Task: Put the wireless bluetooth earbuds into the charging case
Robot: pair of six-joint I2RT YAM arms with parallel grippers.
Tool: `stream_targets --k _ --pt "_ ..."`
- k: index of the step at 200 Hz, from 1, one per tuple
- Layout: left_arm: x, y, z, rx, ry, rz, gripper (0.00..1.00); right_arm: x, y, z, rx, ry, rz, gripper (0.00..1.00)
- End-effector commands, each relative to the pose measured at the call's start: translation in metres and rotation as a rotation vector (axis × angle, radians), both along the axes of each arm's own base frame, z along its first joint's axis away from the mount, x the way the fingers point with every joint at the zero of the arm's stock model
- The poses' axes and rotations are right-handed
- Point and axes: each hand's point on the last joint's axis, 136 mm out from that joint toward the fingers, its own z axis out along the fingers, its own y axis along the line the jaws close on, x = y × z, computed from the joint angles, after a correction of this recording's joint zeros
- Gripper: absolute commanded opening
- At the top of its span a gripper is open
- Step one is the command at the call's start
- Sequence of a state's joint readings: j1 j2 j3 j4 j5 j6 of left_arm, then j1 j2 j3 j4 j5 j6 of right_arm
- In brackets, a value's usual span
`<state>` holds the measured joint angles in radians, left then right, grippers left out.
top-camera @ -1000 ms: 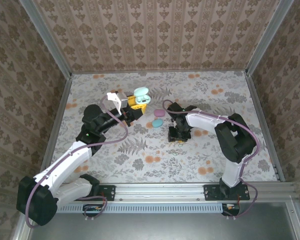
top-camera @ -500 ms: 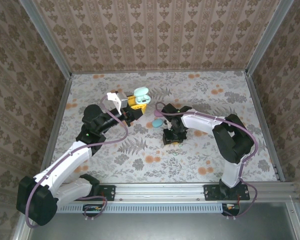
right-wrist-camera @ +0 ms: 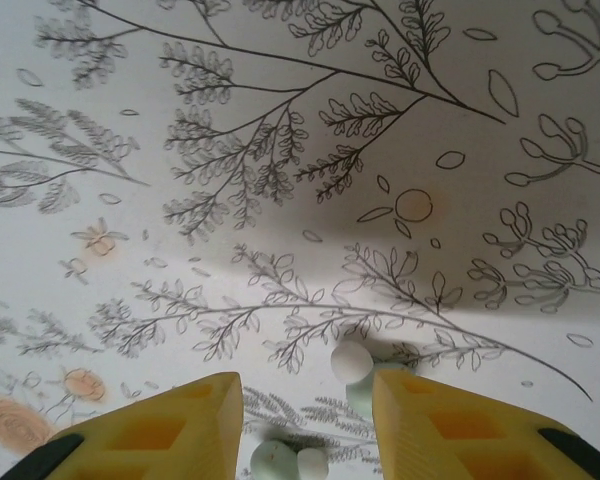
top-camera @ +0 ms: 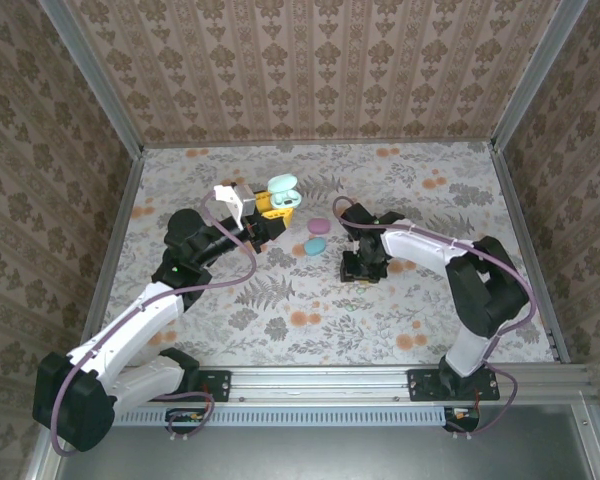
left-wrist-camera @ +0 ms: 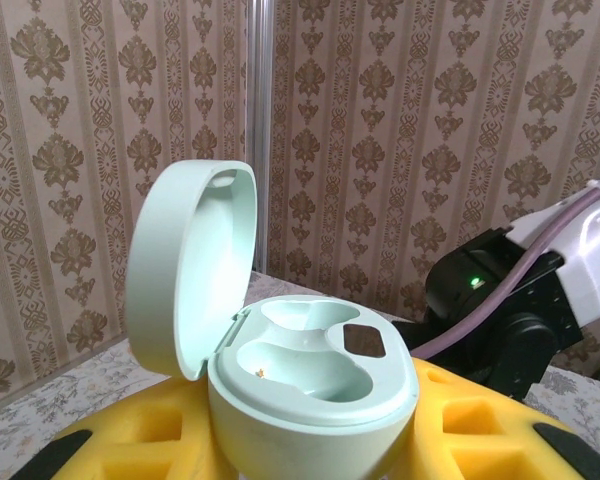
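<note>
- A tabletop [top-camera: 430, 190] covered with a white mat printed with grey ferns and orange flowers is enclosed on three sides by brown damask-patterned walls [top-camera: 310, 70].
- The white-and-black left arm [top-camera: 140, 320] is stretched towards the far middle of the tabletop, and the right arm [top-camera: 450, 260] is bent inwards towards the centre.
- A mint-green pebble-shaped plastic charging case [left-wrist-camera: 310, 370] is clamped between the yellow fingers of the left gripper [top-camera: 267, 205]. It is held upright with its lid swung open to the left, and both moulded sockets are seen bare.
- The right gripper [right-wrist-camera: 305, 385] is pointed down at the mat, to the right of the charging case and well apart from it. Its yellow fingers are parted with a clear gap, and nothing is pinched between them.
- A pink pebble-shaped plastic piece [top-camera: 318, 226] and a blue pebble-shaped plastic piece [top-camera: 315, 246] are laid on the mat between the two grippers, the pink one farther back.
- Tiny rounded mint-green plastic earbuds [right-wrist-camera: 277, 463] are seen on the mat in the gap between the right gripper's fingers, one of them [right-wrist-camera: 352, 360] just beside the tip of the right-hand finger. Their exact number cannot be told.
</note>
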<state>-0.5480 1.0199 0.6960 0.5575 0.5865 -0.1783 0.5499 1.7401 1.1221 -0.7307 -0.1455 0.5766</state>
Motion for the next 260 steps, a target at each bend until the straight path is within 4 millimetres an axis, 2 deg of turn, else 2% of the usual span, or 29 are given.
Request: stream_targets --k 1,36,78,115,137,156,165,194,260 --pt "-0.001 0.004 0.022 -0.016 -0.063 0.007 0.26 0.004 0.004 -0.008 -0.021 0.031 0.003 0.41" --pt "-0.002 0.006 0.021 -0.010 -0.064 0.016 0.25 0.000 0.013 -0.009 -0.003 0.052 0.055 0.41" --pt "-0.001 0.004 0.021 -0.012 -0.058 0.012 0.26 -0.021 0.027 -0.012 0.033 0.125 0.170 0.41" --pt "-0.001 0.004 0.021 -0.012 -0.056 0.009 0.25 -0.033 0.026 -0.011 0.025 0.152 0.188 0.41" --pt "-0.001 0.004 0.021 -0.013 -0.056 0.008 0.25 -0.027 0.021 0.000 0.018 0.084 0.172 0.41" --pt "-0.001 0.003 0.021 -0.013 -0.057 0.004 0.26 -0.015 0.022 0.013 0.027 0.019 0.147 0.41" --pt "-0.001 0.003 0.021 -0.013 -0.058 0.001 0.25 -0.008 0.016 0.014 0.002 -0.005 0.117 0.41" --pt "-0.002 0.004 0.021 -0.014 -0.058 0.004 0.25 0.001 -0.006 0.005 -0.077 -0.001 0.034 0.41" --pt "-0.001 0.003 0.021 -0.015 -0.057 0.004 0.26 -0.013 0.005 -0.018 -0.048 0.110 0.095 0.41"
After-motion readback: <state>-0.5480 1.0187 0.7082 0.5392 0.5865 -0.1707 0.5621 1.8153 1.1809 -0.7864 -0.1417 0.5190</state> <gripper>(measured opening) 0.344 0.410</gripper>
